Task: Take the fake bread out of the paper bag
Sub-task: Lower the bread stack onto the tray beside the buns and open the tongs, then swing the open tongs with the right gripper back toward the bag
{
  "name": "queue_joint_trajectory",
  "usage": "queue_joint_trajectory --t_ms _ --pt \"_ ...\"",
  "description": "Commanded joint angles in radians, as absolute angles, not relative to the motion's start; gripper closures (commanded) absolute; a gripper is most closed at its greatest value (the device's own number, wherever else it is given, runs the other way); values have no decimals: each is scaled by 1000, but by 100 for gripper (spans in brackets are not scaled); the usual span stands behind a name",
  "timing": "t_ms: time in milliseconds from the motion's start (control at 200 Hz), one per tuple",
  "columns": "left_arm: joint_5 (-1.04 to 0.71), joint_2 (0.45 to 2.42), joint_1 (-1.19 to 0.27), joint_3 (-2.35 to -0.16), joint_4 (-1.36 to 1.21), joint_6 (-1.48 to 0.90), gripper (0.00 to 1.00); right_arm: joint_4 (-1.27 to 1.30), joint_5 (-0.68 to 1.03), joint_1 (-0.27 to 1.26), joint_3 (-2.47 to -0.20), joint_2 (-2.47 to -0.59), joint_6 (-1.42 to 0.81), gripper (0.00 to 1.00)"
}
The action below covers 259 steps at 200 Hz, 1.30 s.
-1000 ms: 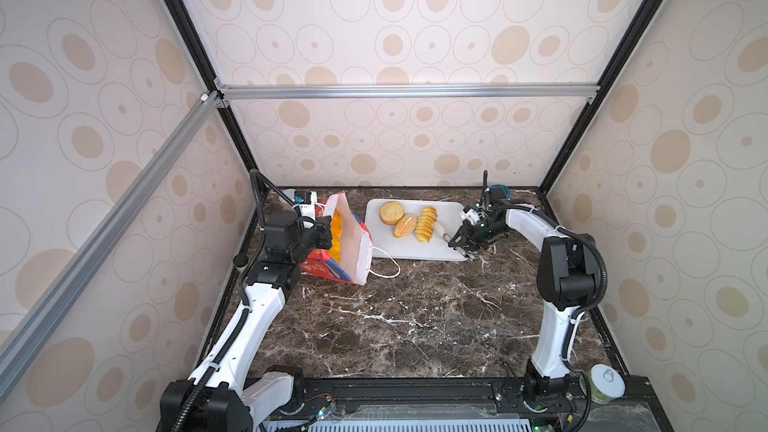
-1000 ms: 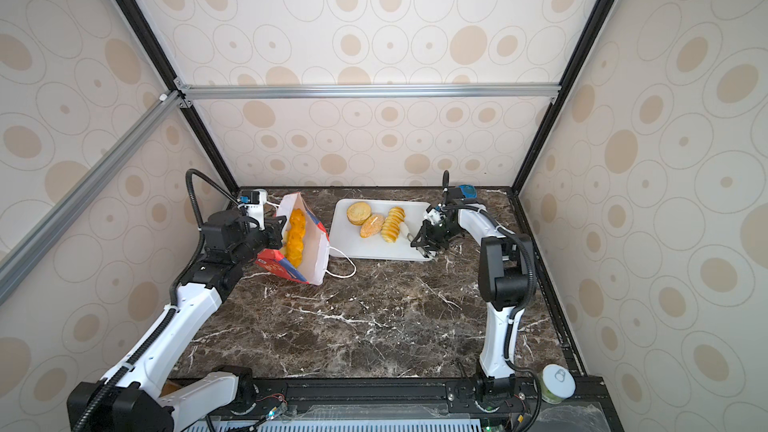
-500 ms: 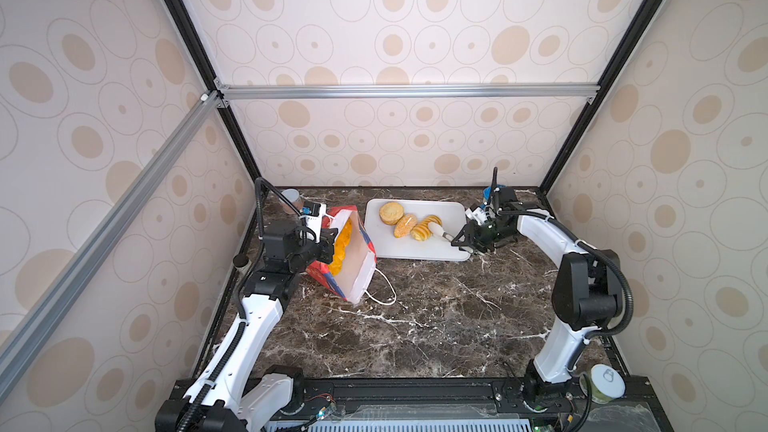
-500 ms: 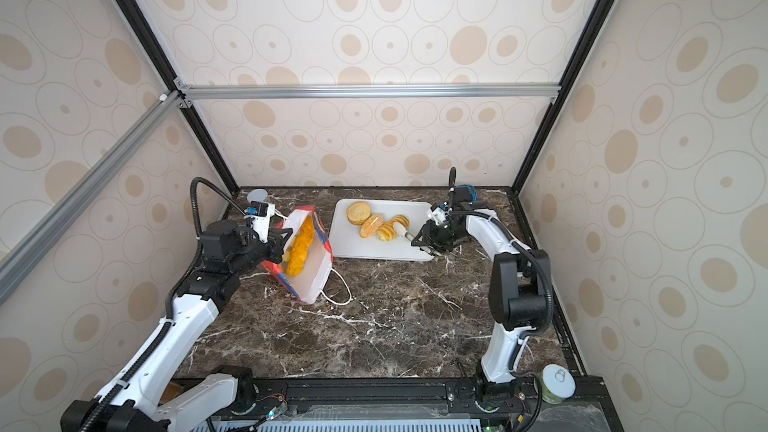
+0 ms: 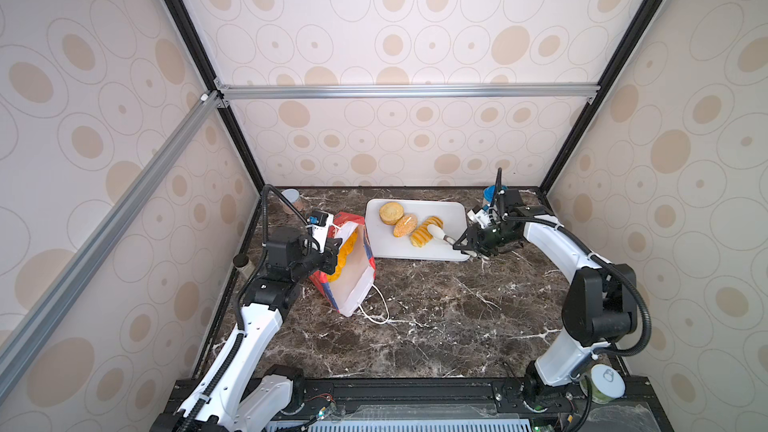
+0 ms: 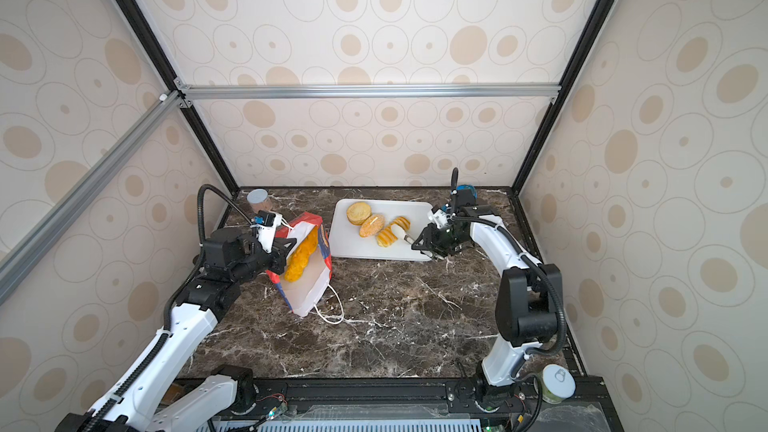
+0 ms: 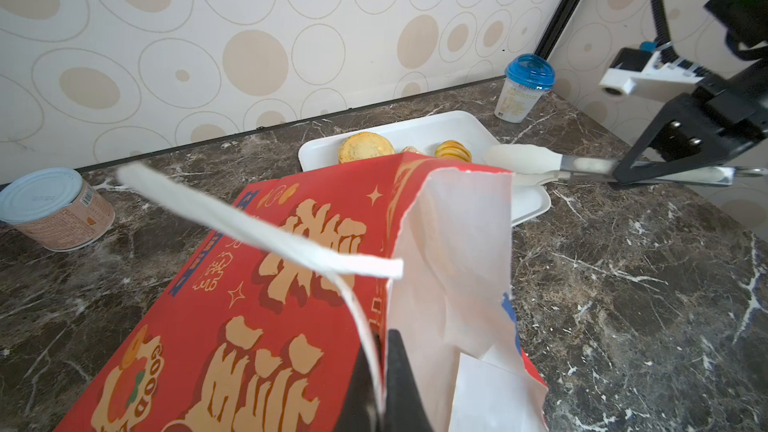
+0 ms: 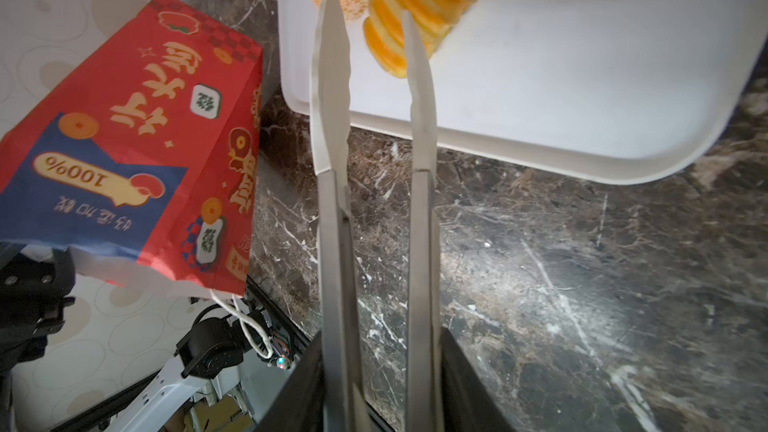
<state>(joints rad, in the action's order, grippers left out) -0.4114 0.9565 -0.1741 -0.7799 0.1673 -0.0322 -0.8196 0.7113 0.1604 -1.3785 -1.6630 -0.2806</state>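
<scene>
The red paper bag [image 5: 353, 272] [image 6: 309, 284] leans over at the left in both top views, its white inside showing. An orange-yellow piece of fake bread [image 5: 347, 251] [image 6: 301, 257] lies inside it. My left gripper [image 5: 330, 253] [image 7: 384, 380] is shut on the bag's rim [image 7: 415, 209], next to a white cord handle [image 7: 257, 230]. A round bun [image 5: 391, 212], a seeded oval [image 5: 405, 225] and a ridged loaf [image 5: 422, 235] lie on the white tray [image 5: 455, 214]. My right gripper [image 5: 478, 241] [image 8: 380, 367], part open, holds metal tongs [image 8: 332, 126], whose tips stand apart beside the ridged loaf [image 8: 419, 2].
A tin can [image 5: 291, 200] [image 7: 50, 207] stands at the back left corner. A blue-lidded cup [image 5: 490, 194] [image 7: 525, 87] stands at the back right behind the tray. A green can [image 5: 604, 382] sits on the front right frame. Patterned walls close in three sides.
The tongs in my right gripper have spread apart and the ridged loaf now lies free on the tray. My left arm has tipped the bag further over, mouth toward the front.
</scene>
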Motion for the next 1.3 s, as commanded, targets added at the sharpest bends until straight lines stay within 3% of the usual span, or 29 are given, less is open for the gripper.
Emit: queue_joint_trajectory --t_ms 0,305,555,695,1291 --pt "-385 938 -186 -777 171 -7 100 -866 778 248 -1396 -1522 -306 60" --pt "-345 934 -205 -762 155 -7 100 -806 742 586 -1347 -1333 -545 59" --pt "-337 929 -219 -752 156 0 100 -562 745 806 -1261 -1406 -724 59" --pt "-335 930 -244 -746 161 10 100 -463 768 834 -1285 -1526 -743 59" --pt "-291 933 -331 -693 102 5 100 -500 805 833 -1570 -1971 -657 53"
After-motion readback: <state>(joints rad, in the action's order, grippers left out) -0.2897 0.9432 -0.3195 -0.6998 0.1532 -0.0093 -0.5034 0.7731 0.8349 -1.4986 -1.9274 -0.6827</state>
